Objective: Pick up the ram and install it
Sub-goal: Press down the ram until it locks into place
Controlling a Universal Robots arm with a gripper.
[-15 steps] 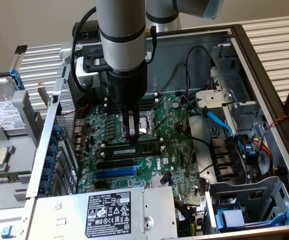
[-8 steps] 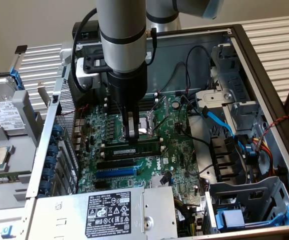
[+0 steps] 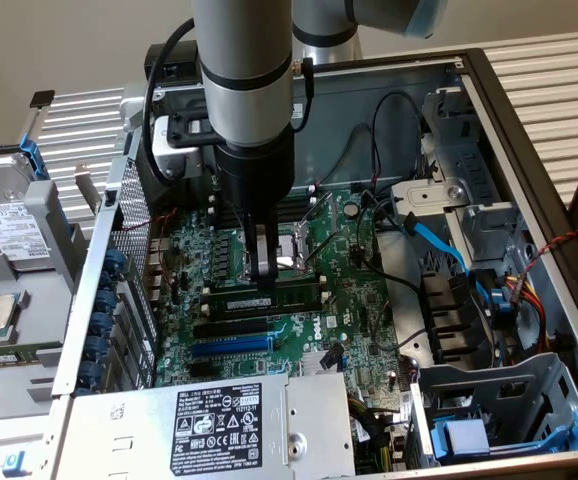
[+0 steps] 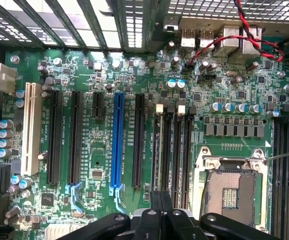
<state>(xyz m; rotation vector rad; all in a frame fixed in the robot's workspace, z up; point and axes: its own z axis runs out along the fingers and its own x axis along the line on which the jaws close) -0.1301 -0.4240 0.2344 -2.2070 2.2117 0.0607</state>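
Exterior view: set high and off to one side, looking down at an angle into the open computer case (image 3: 529,150), far enough back to take in the whole case and the arm (image 3: 244,90). Wrist view: close above the motherboard (image 4: 104,80), facing straight down. Shared by both: the blue slot (image 4: 117,145), the memory slots (image 4: 173,150), the processor socket (image 4: 229,187).

I see a slatted table (image 3: 544,70) carrying the open computer case (image 3: 529,190); a hard drive (image 3: 9,235) lies at the frame's left.
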